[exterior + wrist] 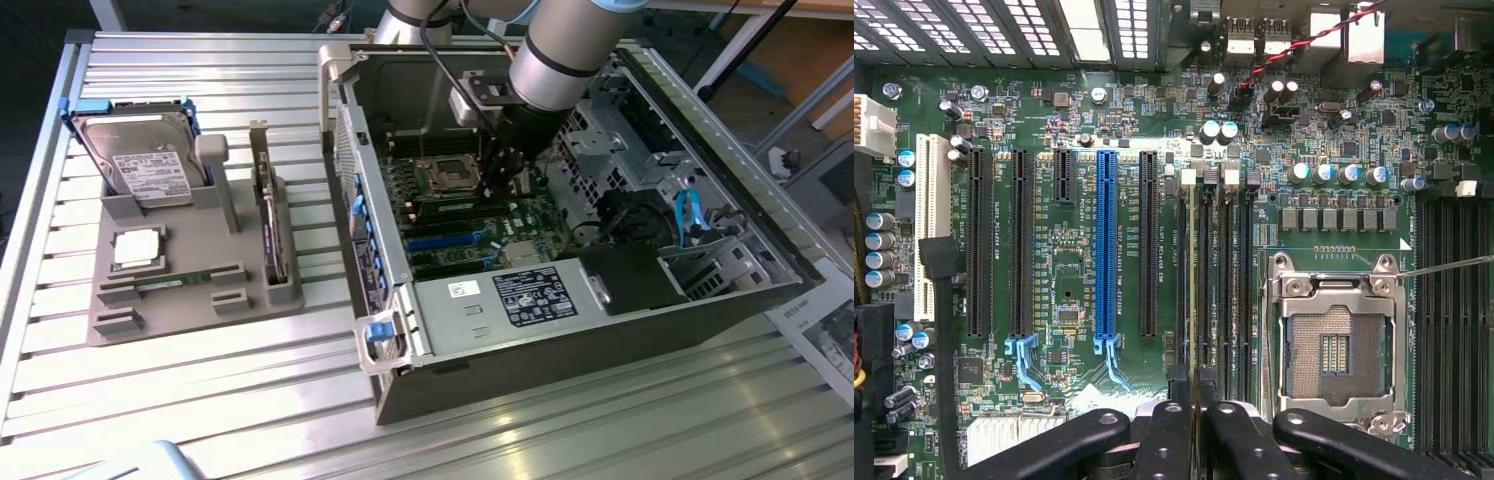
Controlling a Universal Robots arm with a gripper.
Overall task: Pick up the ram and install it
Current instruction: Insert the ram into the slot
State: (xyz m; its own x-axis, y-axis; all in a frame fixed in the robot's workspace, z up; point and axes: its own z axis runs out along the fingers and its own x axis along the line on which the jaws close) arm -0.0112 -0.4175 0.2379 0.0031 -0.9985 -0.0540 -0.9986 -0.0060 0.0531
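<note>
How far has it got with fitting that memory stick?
Pickup looks done: the fingers are shut on the ram, seen edge-on, inside the computer case. In hand: it is lined up along a memory slot beside the empty processor socket. Left: seating it; whether it has clicked home cannot be told.

A slatted metal bench carries a grey holder on the exterior view's left and an open computer case just beside it. In the holder a hard drive leans at the far end, and a silver processor lies flat in front of it. A dark expansion card stands upright on the side nearer the case. Inside the case lies a green motherboard with a blue slot, a white slot, an empty processor socket and a twisted red-and-black wire. A blue cable curls near the drive bays.
</note>
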